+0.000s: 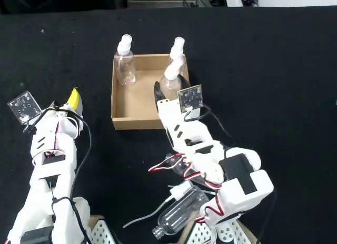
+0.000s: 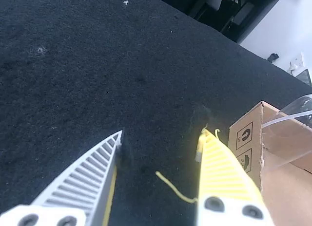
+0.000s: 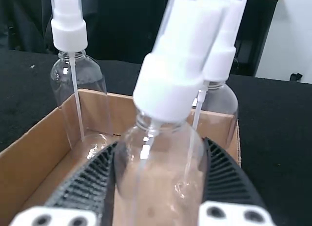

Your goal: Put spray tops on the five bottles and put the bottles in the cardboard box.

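A cardboard box [image 1: 138,121] lies mid-table. Two clear bottles with white spray tops stand in its far corners, one on the left [image 1: 125,64] and one on the right [image 1: 177,50]. My right gripper [image 1: 169,90] is shut on a third capped bottle [image 1: 171,79], held upright over the box's right side; its black pads [image 3: 85,184] clasp the bottle body [image 3: 161,175] below the spray top [image 3: 178,75]. My left gripper [image 2: 161,136] is open over bare cloth just left of the box [image 2: 253,138], with nothing between its fingers.
Near the right arm's base, an uncapped bottle [image 1: 181,212] lies on its side. A loose spray top [image 1: 179,191] with its tube lies beside it. Another bottle [image 1: 176,162] sits partly under the arm. Black cloth covers the table.
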`<state>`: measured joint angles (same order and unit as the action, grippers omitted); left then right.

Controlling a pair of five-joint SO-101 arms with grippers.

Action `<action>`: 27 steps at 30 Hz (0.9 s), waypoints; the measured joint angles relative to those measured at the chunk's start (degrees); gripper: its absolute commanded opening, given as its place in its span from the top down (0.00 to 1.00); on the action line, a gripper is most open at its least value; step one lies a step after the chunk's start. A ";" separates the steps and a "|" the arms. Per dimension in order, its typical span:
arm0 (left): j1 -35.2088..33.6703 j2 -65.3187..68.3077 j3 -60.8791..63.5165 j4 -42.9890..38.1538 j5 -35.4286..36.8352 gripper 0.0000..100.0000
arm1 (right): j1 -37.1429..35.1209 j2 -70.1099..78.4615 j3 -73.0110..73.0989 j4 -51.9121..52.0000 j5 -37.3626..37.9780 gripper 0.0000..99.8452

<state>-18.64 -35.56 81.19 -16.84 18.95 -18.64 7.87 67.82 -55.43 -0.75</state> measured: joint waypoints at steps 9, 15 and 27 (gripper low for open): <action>0.00 0.00 0.00 0.00 0.00 0.78 | 0.00 0.00 0.00 0.00 0.00 0.81; 0.00 0.00 0.00 0.00 0.00 0.78 | 0.00 0.00 0.00 0.00 0.00 0.71; 0.00 0.00 0.00 0.00 0.00 0.78 | 0.00 0.00 0.00 0.00 0.00 0.71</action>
<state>-18.64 -35.56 81.19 -16.84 18.95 -18.64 7.87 67.82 -55.43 -0.75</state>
